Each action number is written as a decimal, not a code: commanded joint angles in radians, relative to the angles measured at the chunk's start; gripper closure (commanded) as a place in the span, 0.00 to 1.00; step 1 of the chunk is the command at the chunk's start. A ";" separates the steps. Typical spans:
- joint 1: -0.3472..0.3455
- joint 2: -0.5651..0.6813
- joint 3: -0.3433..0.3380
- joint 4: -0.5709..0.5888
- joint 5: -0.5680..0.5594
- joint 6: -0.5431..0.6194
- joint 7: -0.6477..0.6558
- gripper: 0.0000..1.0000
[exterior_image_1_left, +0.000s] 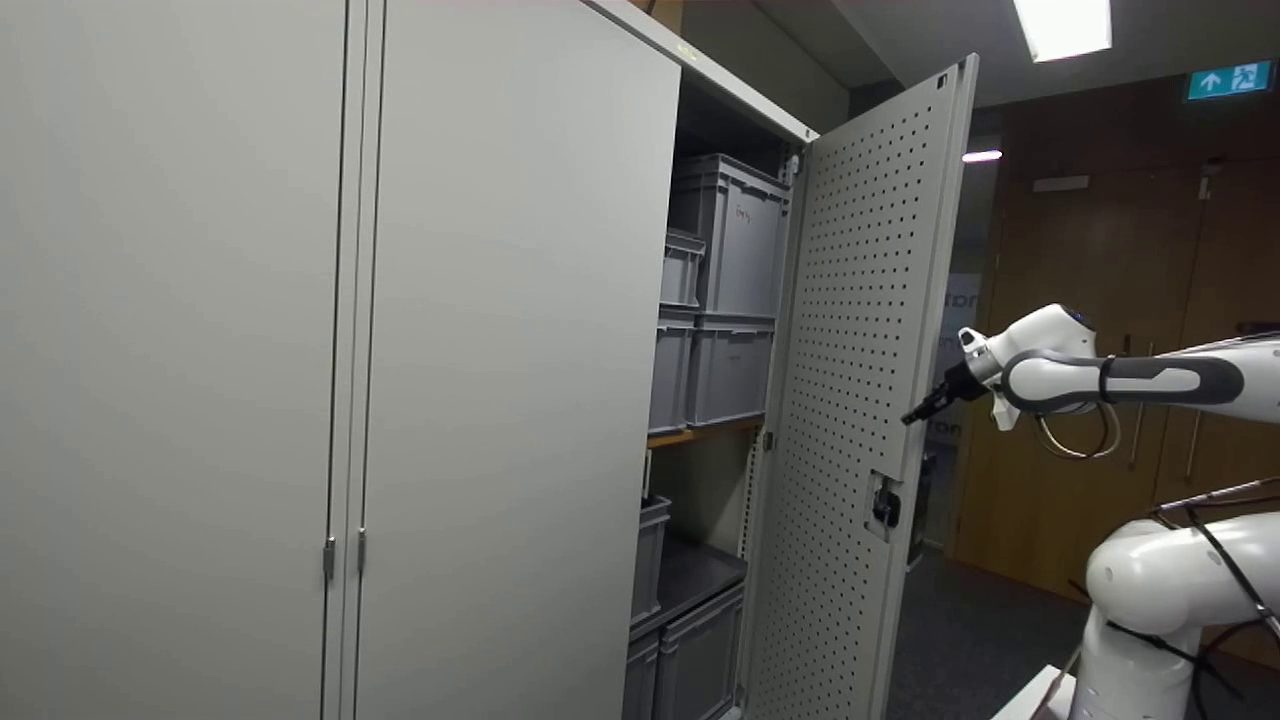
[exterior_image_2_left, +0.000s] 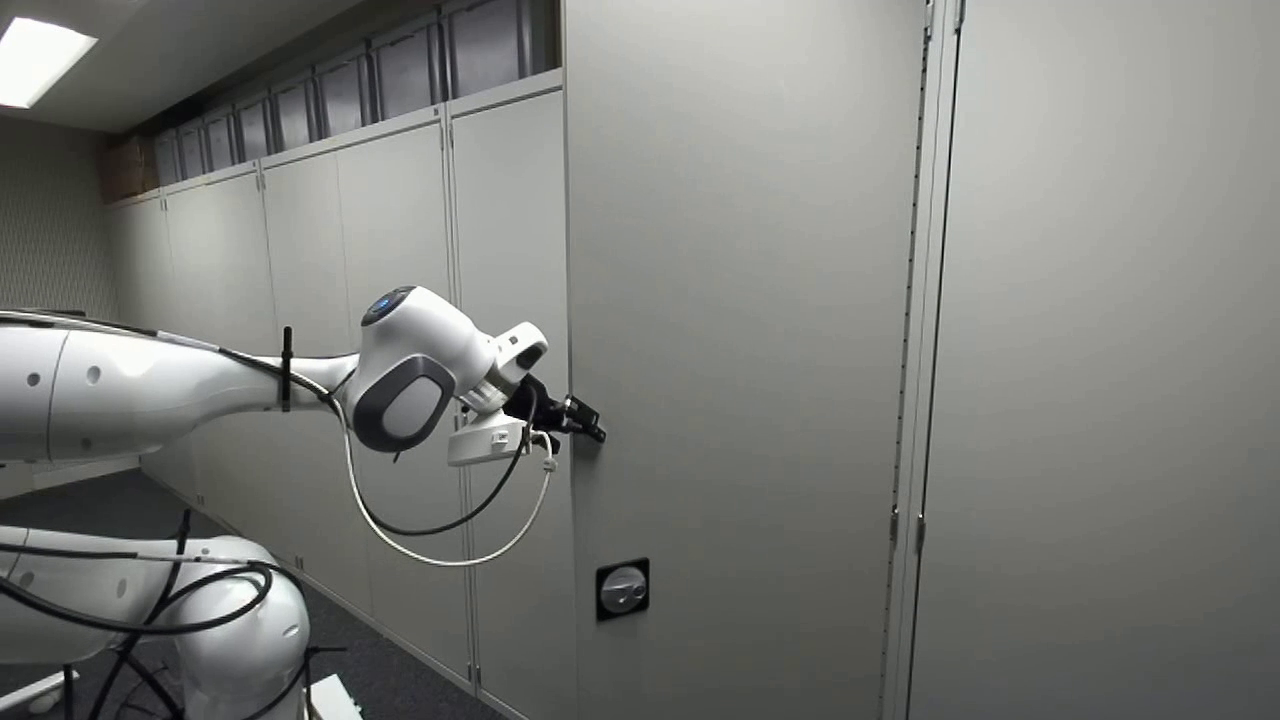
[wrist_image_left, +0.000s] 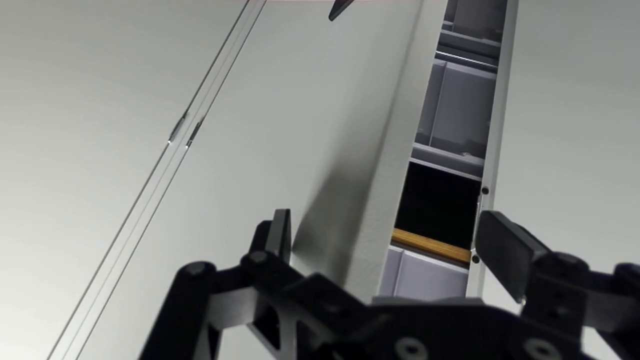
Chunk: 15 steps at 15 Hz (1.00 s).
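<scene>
My gripper (wrist_image_left: 385, 215) is open, its two black fingers spread wide with nothing gripped. The free edge of a light grey cabinet door (wrist_image_left: 395, 165) runs between them in the wrist view. On the left, a finger (wrist_image_left: 280, 232) stands over the door's outer face and its shadow; whether it touches is unclear. The right finger (wrist_image_left: 505, 255) stands on the inner side, overlapping the gap into the cabinet. In an exterior view the gripper (exterior_image_1_left: 922, 410) reaches the swung-out door's perforated inner panel (exterior_image_1_left: 850, 350), above its latch (exterior_image_1_left: 885, 505). A round handle (exterior_image_2_left: 623, 590) sits below the gripper (exterior_image_2_left: 590, 425).
Inside the cabinet stand several grey boxes (exterior_image_1_left: 735, 370) on shelves, one with an orange-brown edge (wrist_image_left: 430, 245). A closed door (exterior_image_1_left: 520, 350) covers the adjoining half. Further closed cabinets (exterior_image_2_left: 390, 220) line the wall. A cable loop (exterior_image_2_left: 450, 562) hangs under the wrist.
</scene>
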 joint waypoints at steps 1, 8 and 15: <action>0.059 0.034 0.008 0.030 0.039 0.033 -0.047 0.00; 0.129 0.054 0.013 0.043 0.047 0.040 -0.058 0.00; 0.181 0.079 0.018 0.059 0.057 0.049 -0.078 0.00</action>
